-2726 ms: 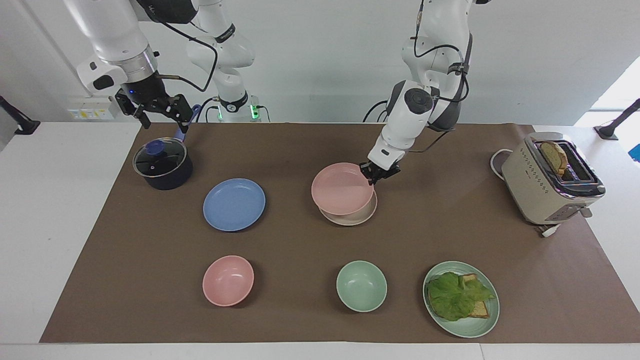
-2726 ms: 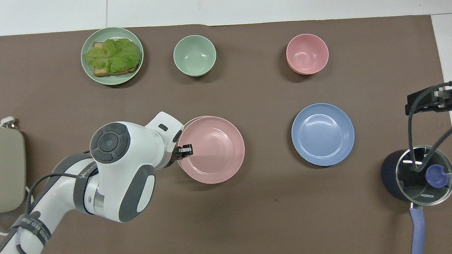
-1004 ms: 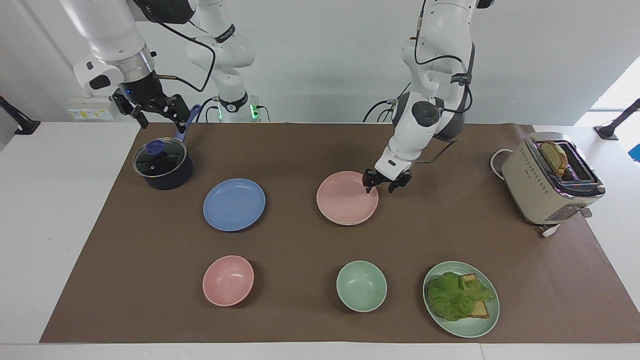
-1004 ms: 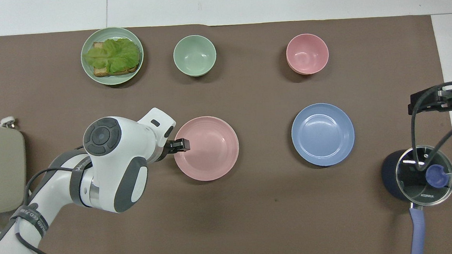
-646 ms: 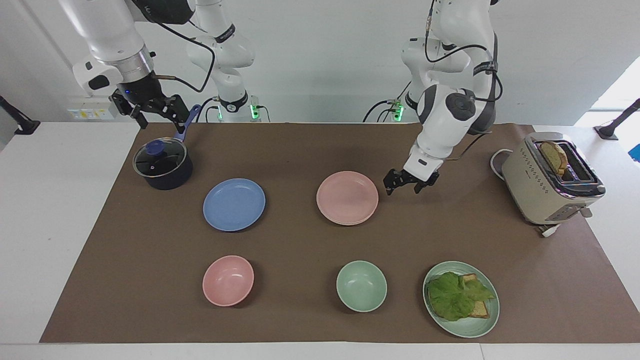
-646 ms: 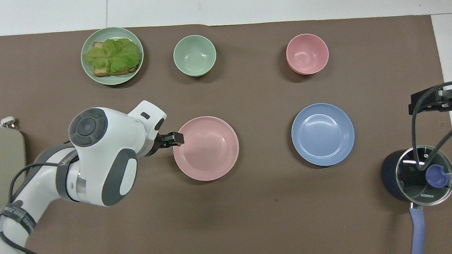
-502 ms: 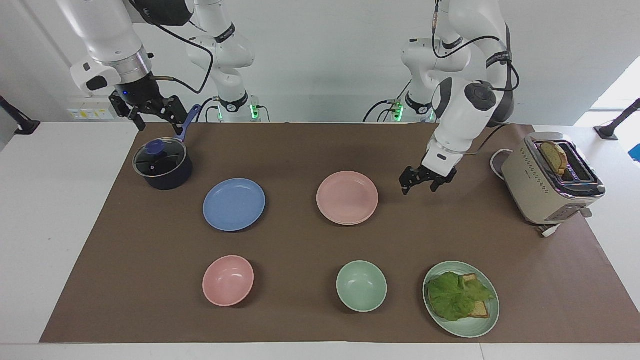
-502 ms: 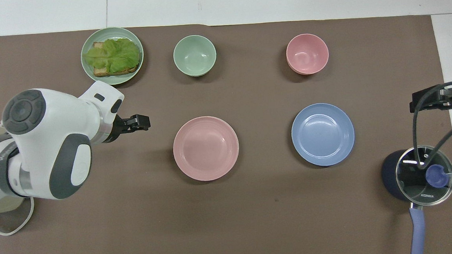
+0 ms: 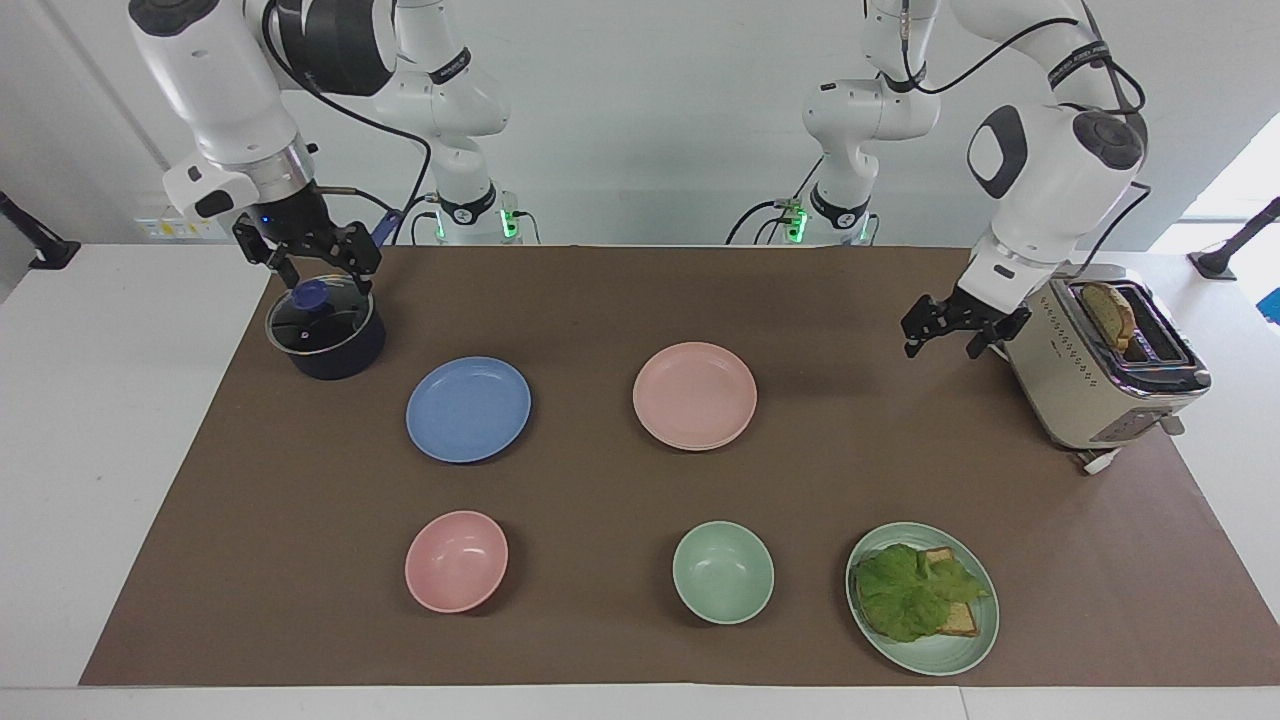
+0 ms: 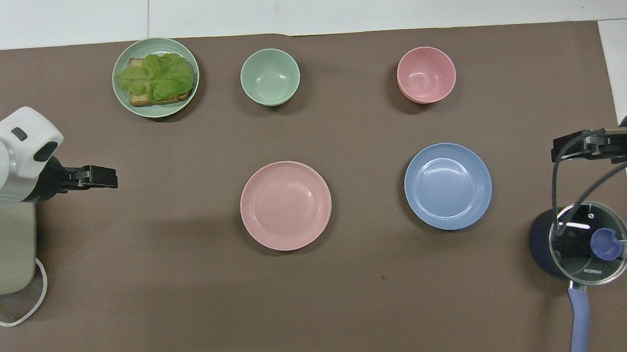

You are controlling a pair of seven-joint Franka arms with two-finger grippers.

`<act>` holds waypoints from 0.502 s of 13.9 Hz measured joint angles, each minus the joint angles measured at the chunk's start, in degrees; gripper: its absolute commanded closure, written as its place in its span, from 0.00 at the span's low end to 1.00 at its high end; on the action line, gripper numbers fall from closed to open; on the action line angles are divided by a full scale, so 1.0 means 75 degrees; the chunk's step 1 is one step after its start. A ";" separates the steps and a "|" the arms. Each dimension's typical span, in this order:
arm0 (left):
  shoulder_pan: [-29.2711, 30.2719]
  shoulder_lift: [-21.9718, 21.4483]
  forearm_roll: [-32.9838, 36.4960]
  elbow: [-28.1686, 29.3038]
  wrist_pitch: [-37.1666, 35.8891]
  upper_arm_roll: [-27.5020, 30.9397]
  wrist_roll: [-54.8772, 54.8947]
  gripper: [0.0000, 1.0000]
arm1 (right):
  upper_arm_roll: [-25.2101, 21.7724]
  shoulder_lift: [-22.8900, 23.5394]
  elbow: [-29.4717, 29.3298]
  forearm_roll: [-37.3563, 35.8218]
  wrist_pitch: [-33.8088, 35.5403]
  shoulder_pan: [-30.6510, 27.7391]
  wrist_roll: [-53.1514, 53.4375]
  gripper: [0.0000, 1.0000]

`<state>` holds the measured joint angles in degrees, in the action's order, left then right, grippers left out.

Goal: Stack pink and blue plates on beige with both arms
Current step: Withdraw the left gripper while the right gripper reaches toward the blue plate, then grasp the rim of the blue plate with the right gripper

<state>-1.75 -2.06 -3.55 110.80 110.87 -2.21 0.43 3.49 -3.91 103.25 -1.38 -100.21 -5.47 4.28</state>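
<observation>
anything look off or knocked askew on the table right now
Nothing stands out. The pink plate sits squarely on the beige plate, the blue plate lies flat beside them, and nothing is spilled or tipped.

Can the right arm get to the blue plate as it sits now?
Probably yes. The blue plate lies bare on the mat with nothing on it. The right gripper hangs open over the lidded pot just beside it, and the pink plate sits clear toward the left arm's end.

Left tool (image 9: 944, 335) and right tool (image 9: 312, 262) both hang raised with fingers spread, holding nothing
</observation>
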 measured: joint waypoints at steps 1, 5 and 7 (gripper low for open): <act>0.0002 -0.0005 0.0178 -0.0271 -0.0312 -0.0010 0.0028 0.00 | 0.0004 0.0004 0.0269 0.0000 -0.0300 0.0011 0.0000 0.00; 0.0000 -0.0023 0.0312 -0.1257 -0.1382 -0.0090 0.0028 0.00 | 0.0014 0.0051 0.1203 0.0000 -0.1281 0.0046 -0.0005 0.00; 0.0000 -0.0025 0.0316 -0.1444 -0.1530 -0.0085 0.0026 0.00 | 0.0013 0.0221 0.1735 0.0000 -0.1992 0.0050 -0.0080 0.00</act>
<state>-1.76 -2.25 -1.18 99.97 99.39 -2.85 0.62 3.59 -2.25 116.26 -1.38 -115.16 -5.09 3.68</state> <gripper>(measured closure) 0.000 0.000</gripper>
